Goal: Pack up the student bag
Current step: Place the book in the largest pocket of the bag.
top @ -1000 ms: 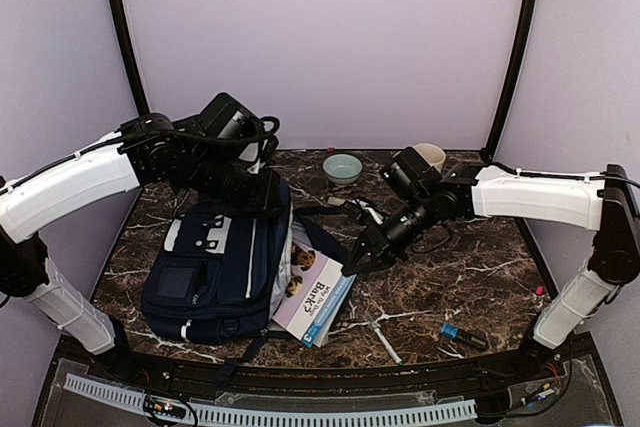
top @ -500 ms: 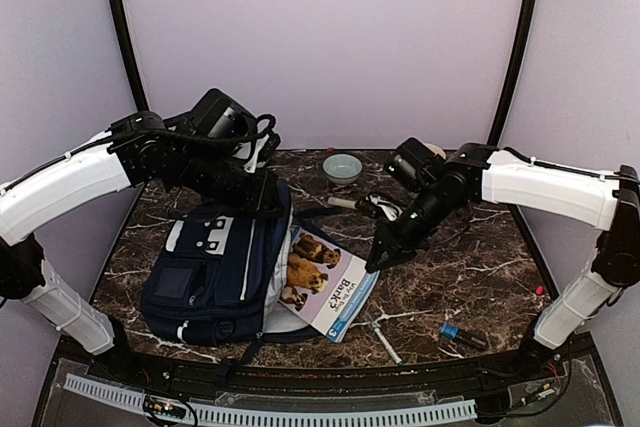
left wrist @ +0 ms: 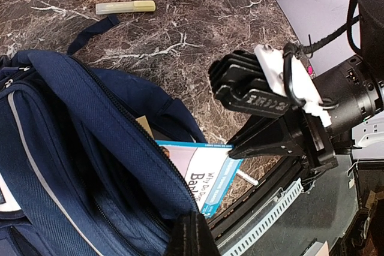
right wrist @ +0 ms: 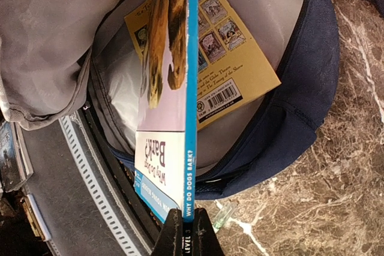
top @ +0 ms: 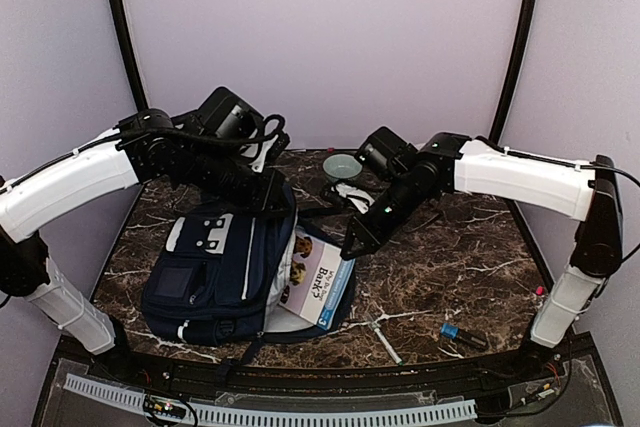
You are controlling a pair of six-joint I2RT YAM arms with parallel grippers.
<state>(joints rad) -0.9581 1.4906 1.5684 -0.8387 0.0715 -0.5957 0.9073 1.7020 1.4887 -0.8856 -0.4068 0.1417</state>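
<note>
A: Though pinched tight at the head of its blue spine by the right hand (right wrist: 183, 231), sits only partly inside: thin paperback book with dog photographs on its cover (right wrist: 162, 88), held on edge above the grey lining (right wrist: 54, 28).

B: And the bag itself?

A: Flat on the dark marble bench (top: 450, 267), left of centre, mouth turned to the right: large navy blue fabric backpack with thin white stripes (top: 225, 267). Held agape by the left hand (left wrist: 191, 232), closed fully on the upper flap beside the zip. Already holding a flat yellow book (right wrist: 240, 70) against the lining.

B: Likeliest trouble from here?

A: Probably a snag. Could catch a lower corner on the navy rim or the zip if pushed in at a slant. Could also pivot or slide out of so narrow a pinch, placed at one end of the spine only.

B: And on the left side?

A: Would drop the flap across the opening on any loosening of that hold on soft cloth. Might also shove the whole limp bag along the bench under a hard push.

B: Anything nearby to knock?

A: Pale blue bowl (top: 342, 167) just behind the right arm, perhaps within reach of a careless swing. Slim pale pen (top: 383, 337) toward the front edge, well apart.
</note>
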